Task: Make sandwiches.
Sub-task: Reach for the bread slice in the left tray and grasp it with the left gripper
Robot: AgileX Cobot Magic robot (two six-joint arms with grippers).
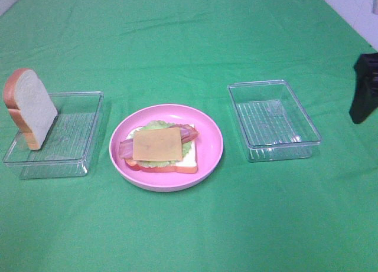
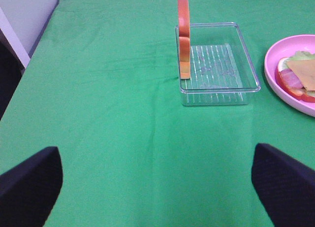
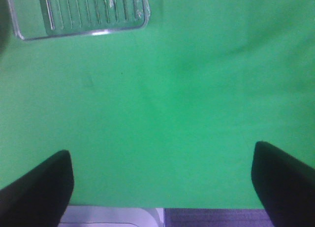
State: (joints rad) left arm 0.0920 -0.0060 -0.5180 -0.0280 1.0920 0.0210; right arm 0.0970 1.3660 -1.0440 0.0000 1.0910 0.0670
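Observation:
On the pink plate [image 1: 211, 136] lies the open sandwich stack: a bread slice [image 1: 188, 163] at the bottom, then lettuce [image 1: 155, 125] and bacon [image 1: 126, 148], with the yellow cheese square [image 1: 156, 144] on top. A second bread slice [image 1: 32, 107] stands on edge at the left side of the left clear tray [image 1: 77, 163]; the left wrist view shows it edge-on [image 2: 183, 37]. My left gripper [image 2: 157, 187] is open over bare cloth, short of that tray [image 2: 246, 64], and holds nothing. My right gripper [image 3: 162, 187] is open over bare cloth near the table edge.
An empty clear tray [image 1: 308, 132] sits right of the plate; its corner [image 3: 74, 36] shows in the right wrist view. The right arm's dark body [image 1: 363, 89] hangs at the far right edge. Green cloth [image 1: 189, 42] covers the table.

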